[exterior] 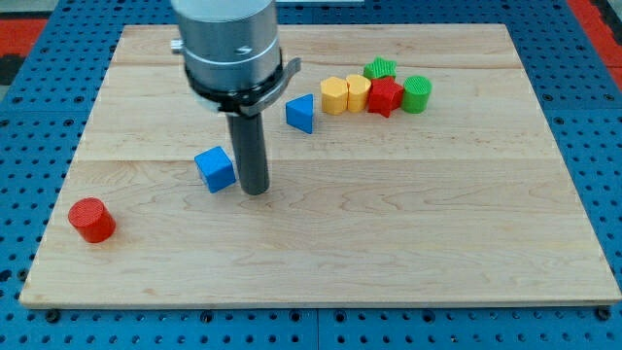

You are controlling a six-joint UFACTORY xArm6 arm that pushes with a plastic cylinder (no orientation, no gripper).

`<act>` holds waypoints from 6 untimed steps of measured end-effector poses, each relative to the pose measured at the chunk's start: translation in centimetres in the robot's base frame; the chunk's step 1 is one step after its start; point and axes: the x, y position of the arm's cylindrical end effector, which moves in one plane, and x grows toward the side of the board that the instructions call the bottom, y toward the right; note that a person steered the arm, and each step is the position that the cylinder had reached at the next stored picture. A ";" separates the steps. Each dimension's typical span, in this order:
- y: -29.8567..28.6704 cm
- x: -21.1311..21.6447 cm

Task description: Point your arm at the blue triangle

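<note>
The blue triangle [301, 113] lies on the wooden board above the middle. My tip [255, 190] rests on the board below and to the left of it, a short gap away. A blue cube [216, 169] sits just left of my tip, almost touching the rod. The rod hangs from the grey arm body at the view's top.
A cluster sits to the right of the triangle: a yellow block [334, 95], a second yellow block [358, 91], a red star [385, 96], a green star [380, 68] and a green cylinder [416, 93]. A red cylinder [91, 219] stands at the lower left.
</note>
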 end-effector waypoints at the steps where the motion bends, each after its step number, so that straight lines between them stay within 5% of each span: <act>1: -2.2 1.1; 3: -7.5 -0.8; 4: -5.1 1.5; 5: 1.7 3.4; 6: 9.9 -1.4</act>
